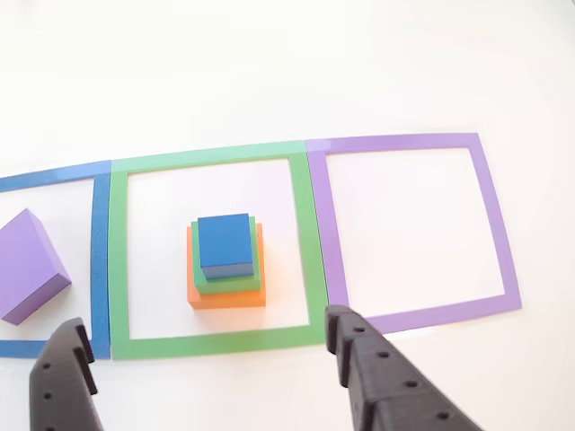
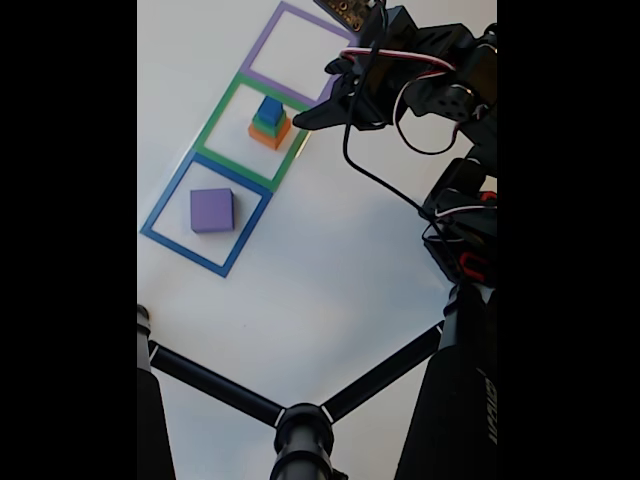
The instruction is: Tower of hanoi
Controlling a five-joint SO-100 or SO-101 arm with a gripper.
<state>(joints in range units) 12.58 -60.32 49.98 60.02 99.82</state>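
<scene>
Fingers (image 1: 207, 359) sit at the bottom edge of the other view, spread wide and holding nothing: one black tip at lower left, the other at lower right, with the near side of the green square (image 1: 216, 341) showing in the gap between them. They're off the tabletop (image 1: 269, 72), just short of the stack.

Next up, inside the green square, is the stack (three blocks, biggest at the bottom): orange block (image 1: 226, 296), green block (image 1: 225, 283) on it, blue block (image 1: 224, 241) on top. The pile looks squared up and sits about mid-square, a bit left of centre in that view.

Left of it, the purple block (image 1: 31, 265) stands alone in the blue square (image 1: 101, 260), partly cut off by the frame edge. Right of the green one is the purple square (image 1: 409, 229), nothing in it.

The fixed view shows the same row running diagonally: blue square (image 2: 205, 213) with the purple block (image 2: 211, 210) nearest, then the green square (image 2: 255, 132) with the stack (image 2: 270, 122), then the purple square (image 2: 300, 55) farthest. The arm (image 2: 420, 85) reaches in from the right, wires looping off it, its dark tip (image 2: 312, 117) right beside the stack. A black tripod (image 2: 300, 425) crosses the bottom of that frame.
</scene>
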